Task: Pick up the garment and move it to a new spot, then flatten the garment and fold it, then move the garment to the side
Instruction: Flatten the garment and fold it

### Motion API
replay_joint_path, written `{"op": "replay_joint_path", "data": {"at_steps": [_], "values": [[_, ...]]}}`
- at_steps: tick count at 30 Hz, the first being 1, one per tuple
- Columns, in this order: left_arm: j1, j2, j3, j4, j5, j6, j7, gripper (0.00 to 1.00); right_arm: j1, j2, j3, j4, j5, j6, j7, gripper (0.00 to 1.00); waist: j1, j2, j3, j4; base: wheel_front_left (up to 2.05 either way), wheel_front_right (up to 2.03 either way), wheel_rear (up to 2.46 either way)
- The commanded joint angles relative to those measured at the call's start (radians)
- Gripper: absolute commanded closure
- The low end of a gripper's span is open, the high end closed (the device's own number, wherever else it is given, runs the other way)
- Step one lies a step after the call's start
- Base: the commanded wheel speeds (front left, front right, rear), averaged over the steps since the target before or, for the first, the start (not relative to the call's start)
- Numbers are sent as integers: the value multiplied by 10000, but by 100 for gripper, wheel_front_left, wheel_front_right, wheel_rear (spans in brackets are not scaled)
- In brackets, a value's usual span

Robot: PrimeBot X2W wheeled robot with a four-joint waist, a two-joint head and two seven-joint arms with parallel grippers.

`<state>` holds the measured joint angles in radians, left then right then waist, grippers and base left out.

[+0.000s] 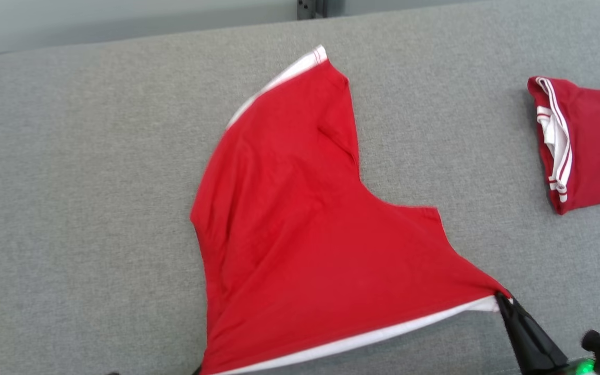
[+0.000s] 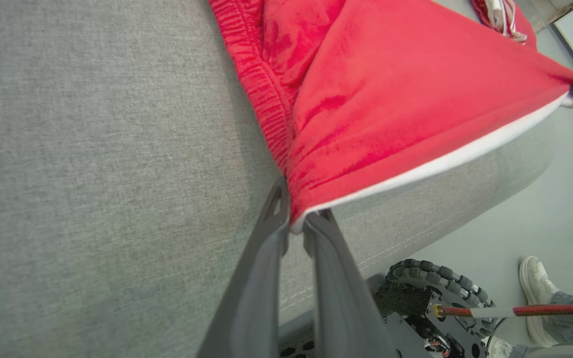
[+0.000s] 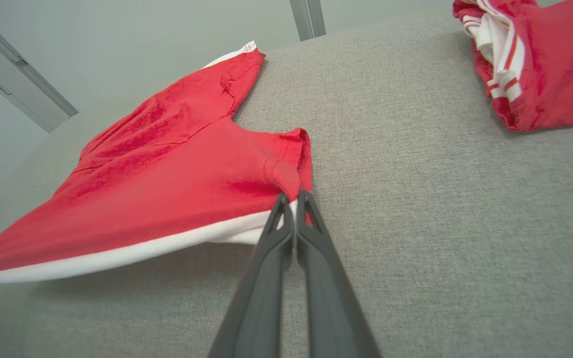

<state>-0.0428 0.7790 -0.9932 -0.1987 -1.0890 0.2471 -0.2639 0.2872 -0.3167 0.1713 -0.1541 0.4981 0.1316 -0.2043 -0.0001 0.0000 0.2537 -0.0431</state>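
Observation:
The garment (image 1: 300, 219) is a pair of red shorts with a white band, spread on the grey surface (image 1: 71, 182). Its near edge is lifted and pulled taut between my two grippers. My right gripper (image 1: 502, 298) is shut on the garment's near right corner; in the right wrist view its fingers pinch the garment (image 3: 182, 184), the right gripper (image 3: 291, 199) gripping it at the white band. My left gripper (image 2: 296, 221) is shut on the near left corner of the garment (image 2: 406, 99), by the ribbed waistband. The far leg end lies flat at the back.
A second red garment (image 1: 586, 146) with white stripes lies folded at the right of the surface, also in the right wrist view (image 3: 540, 59). The surface's front edge and the floor show in the left wrist view, with a person's shoe (image 2: 535, 288) and my wheeled base (image 2: 430, 303).

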Motion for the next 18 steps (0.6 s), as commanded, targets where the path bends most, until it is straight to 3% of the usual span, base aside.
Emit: {"op": "replay_joint_path", "data": {"at_steps": [1,4,9,15,18], "values": [[331,87,263,-256,-80,114,8,100,157,63,-302,-326,-57,-17,101,100,1,0,-416,355,0,0,0],[516,193,776,-660,10,21,7,100,-56,73,-667,-839,-229,-17,519,100,1,0,-126,561,0,0,0],[-828,165,1281,-882,-87,-543,327,100,-2412,111,-399,-962,-715,-16,1518,100,1,0,990,1023,0,0,0],[-2897,-302,1790,-248,-520,-1458,1274,100,-6088,325,589,206,-686,-14,2442,100,1,0,2001,1799,0,0,0],[-3998,-853,1908,582,-620,-1782,1670,100,-7581,279,846,1141,-790,-11,2640,100,1,0,2375,2189,0,0,0]]}}
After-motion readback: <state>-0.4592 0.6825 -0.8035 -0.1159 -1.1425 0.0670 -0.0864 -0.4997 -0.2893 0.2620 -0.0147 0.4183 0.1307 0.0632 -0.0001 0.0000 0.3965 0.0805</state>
